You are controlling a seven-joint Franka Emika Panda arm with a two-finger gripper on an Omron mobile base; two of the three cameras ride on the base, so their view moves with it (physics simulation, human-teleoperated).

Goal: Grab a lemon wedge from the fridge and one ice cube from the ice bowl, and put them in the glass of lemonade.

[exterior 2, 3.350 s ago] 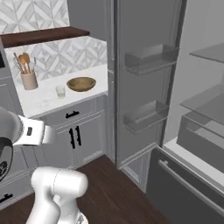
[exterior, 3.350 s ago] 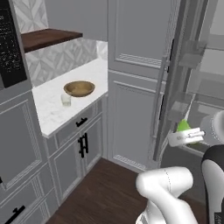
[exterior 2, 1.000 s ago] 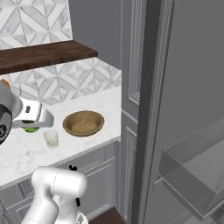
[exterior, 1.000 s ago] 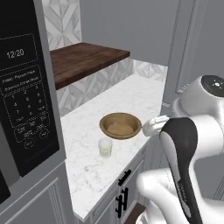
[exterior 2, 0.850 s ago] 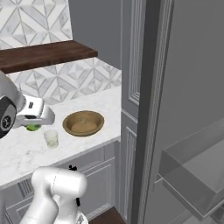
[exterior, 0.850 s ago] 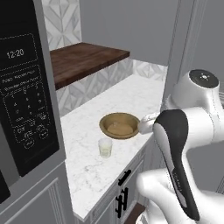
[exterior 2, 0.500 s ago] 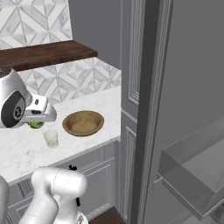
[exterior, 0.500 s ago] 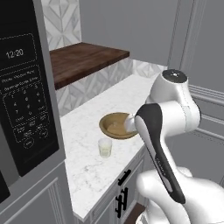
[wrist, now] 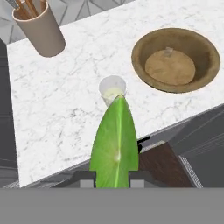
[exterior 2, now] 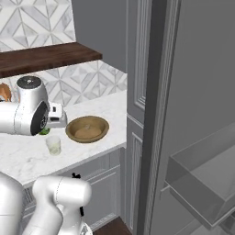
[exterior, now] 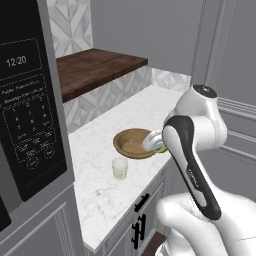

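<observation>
The arm (exterior: 192, 150) is showing glossy white rounded shells, with a black band running along the forearm (faint grey lettering on it, too small to read), and a grey cap sitting at twelve o'clock on the elbow joint.

The counter (wrist: 65, 109) looks like polished white marble with grey veins. The ice bowl (wrist: 177, 61) is matt tan wood, smooth inside. The glass of lemonade (wrist: 112, 89) is clear glass. The lemon wedge (wrist: 114, 144) has a smooth, waxy green skin. The crock (wrist: 40, 30) looks matt beige ceramic.

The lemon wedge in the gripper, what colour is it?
Yellow-green lemon wedge, clearest in the hand view.
</observation>
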